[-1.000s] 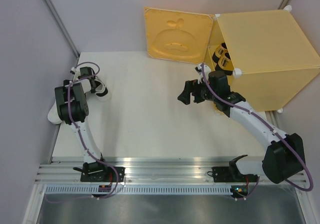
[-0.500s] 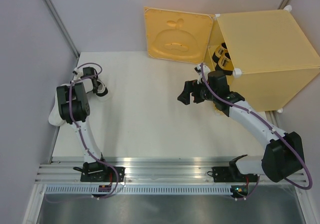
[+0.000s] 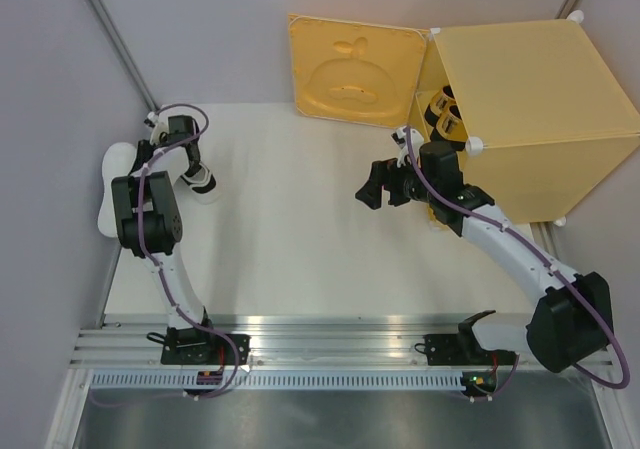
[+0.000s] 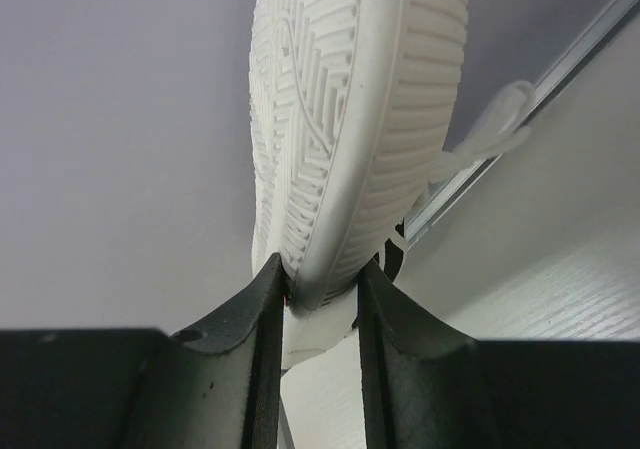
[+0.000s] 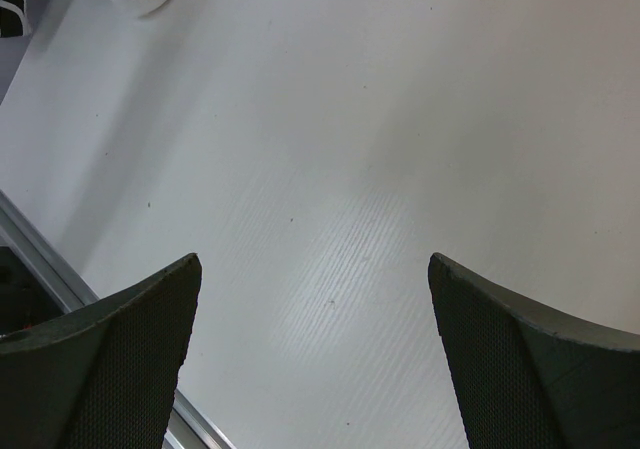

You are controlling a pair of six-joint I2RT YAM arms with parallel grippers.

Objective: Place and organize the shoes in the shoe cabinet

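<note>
Pinches a white shoe (image 4: 350, 119) by its sole edge in the left gripper (image 4: 320, 279) beside the left wall (image 4: 120, 119), hovers the right gripper (image 5: 312, 259) wide apart over the table (image 5: 330, 149), with a second white shoe (image 3: 205, 184) lying there and two gold shoes (image 3: 445, 114) inside the shoe cabinet (image 3: 530, 99).

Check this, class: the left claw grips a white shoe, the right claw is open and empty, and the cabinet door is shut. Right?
No. The door of the shoe cabinet stands open, as the top external view shows. The left claw does grip the white shoe; the right claw is open and empty.
</note>
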